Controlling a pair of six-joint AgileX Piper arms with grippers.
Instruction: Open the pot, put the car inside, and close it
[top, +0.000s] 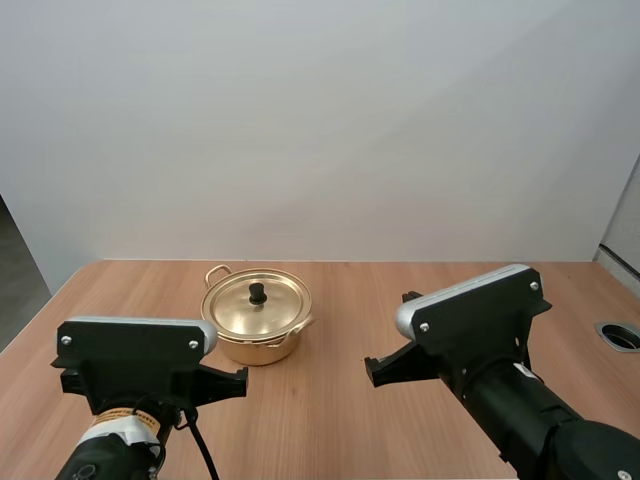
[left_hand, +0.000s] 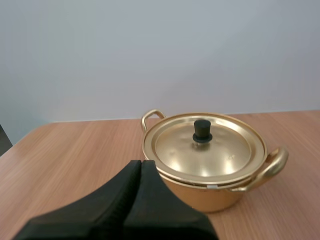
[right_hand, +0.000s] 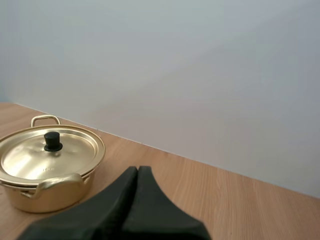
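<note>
A gold pot (top: 257, 328) stands on the wooden table (top: 340, 300) with its gold lid (top: 256, 304) on, a black knob (top: 257, 292) at the lid's centre. Two loop handles stick out at its sides. In the left wrist view the pot (left_hand: 210, 187) sits just beyond my left gripper (left_hand: 141, 164), whose fingers lie together as one dark wedge, shut on nothing. In the right wrist view the pot (right_hand: 45, 187) is off to the side of my right gripper (right_hand: 138, 170), also shut on nothing. Both arms hover near the table's front, apart from the pot.
A round grey grommet hole (top: 620, 335) sits at the table's right edge. Bare wood lies between the pot and the right arm (top: 480, 350). A plain white wall stands behind the table.
</note>
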